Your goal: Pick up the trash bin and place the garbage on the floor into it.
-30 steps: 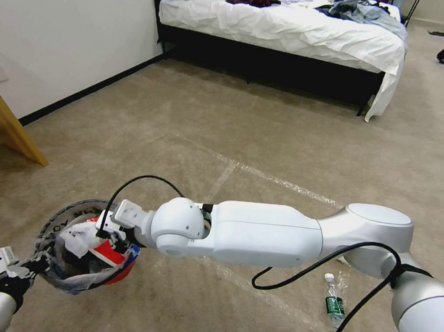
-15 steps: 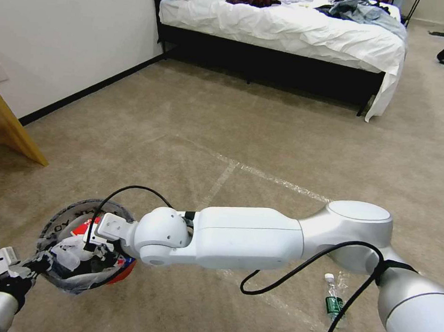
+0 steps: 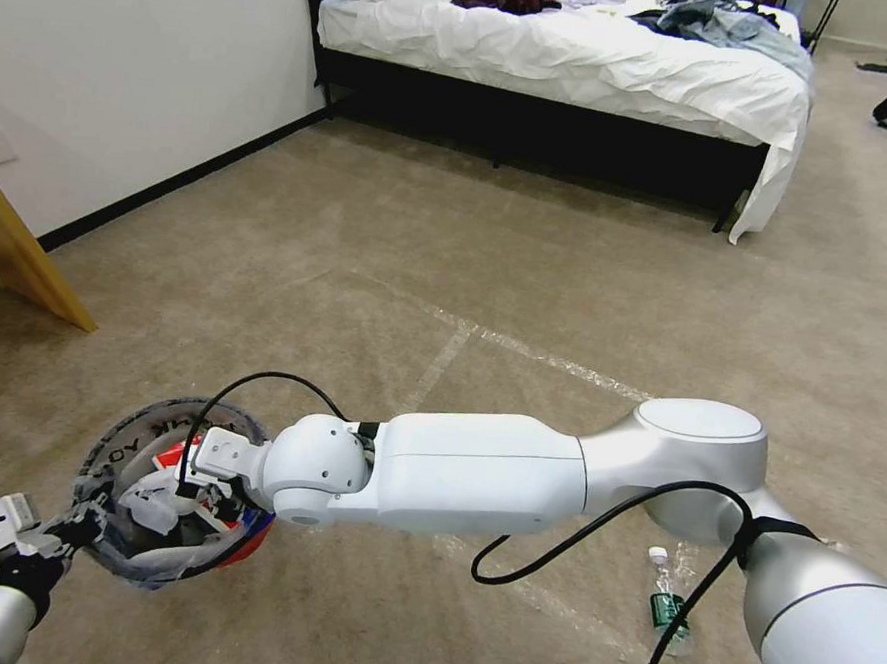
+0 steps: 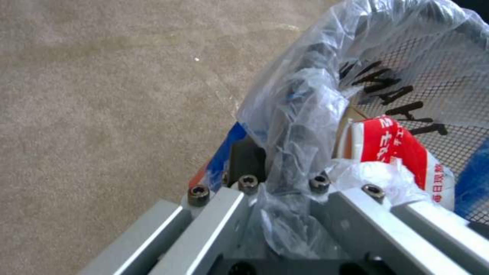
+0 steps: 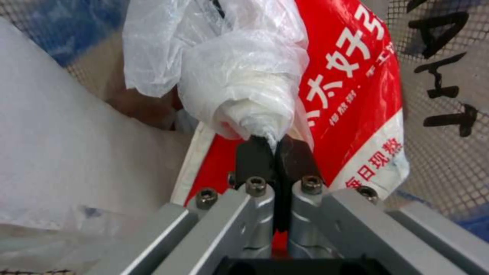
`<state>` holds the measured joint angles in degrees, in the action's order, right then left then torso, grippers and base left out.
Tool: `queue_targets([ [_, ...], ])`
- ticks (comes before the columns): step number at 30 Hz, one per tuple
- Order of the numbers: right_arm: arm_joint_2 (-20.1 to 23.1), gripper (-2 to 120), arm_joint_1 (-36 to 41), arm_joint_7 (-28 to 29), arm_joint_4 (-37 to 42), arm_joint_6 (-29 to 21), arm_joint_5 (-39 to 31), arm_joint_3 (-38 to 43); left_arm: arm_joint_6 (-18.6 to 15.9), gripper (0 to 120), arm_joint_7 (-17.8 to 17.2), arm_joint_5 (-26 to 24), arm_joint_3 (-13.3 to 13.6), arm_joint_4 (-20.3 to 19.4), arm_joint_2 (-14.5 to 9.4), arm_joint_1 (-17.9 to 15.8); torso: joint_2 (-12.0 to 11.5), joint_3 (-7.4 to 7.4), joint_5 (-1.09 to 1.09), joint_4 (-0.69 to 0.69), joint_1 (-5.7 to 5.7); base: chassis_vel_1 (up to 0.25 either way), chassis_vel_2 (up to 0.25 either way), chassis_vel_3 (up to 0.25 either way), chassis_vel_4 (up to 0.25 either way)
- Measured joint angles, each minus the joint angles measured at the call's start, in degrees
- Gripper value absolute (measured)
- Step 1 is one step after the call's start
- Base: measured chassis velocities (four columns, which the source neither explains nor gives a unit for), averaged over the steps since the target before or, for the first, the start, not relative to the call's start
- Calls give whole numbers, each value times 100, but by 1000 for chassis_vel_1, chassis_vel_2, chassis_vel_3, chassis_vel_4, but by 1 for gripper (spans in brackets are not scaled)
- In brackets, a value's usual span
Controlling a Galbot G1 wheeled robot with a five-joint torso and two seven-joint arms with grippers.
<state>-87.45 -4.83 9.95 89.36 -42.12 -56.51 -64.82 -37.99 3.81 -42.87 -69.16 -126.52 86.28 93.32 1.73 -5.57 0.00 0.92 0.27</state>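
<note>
Trash bin: we are holding it above the floor by its bagged rim.
Left tool: clamping that rim.
Right tool: inside the bin, pinching a clear wrap against the red wrapper.
Bottle: lying on the floor.

Head camera looks down across the floor; both wrist cameras sit close (sharing the trash bin)

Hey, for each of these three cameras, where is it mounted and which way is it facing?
Head view: up on the head, facing forward and down at the floor; both arms show.
Left wrist view: on the left arm, facing the trash bin rim clamped in the left tool.
Right wrist view: inside the bin; right tool pinching a white wrapped wad.
Shared: the red wrapper.
</note>
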Motion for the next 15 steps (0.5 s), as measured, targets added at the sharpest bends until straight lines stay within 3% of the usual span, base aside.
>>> queue_targets([
  [15, 1, 0, 124, -7, -51, 0, 105, -99, 5, 1, 6, 10, 16, 7, 26, -12, 0, 0, 0, 0, 0, 0, 0, 0, 0],
])
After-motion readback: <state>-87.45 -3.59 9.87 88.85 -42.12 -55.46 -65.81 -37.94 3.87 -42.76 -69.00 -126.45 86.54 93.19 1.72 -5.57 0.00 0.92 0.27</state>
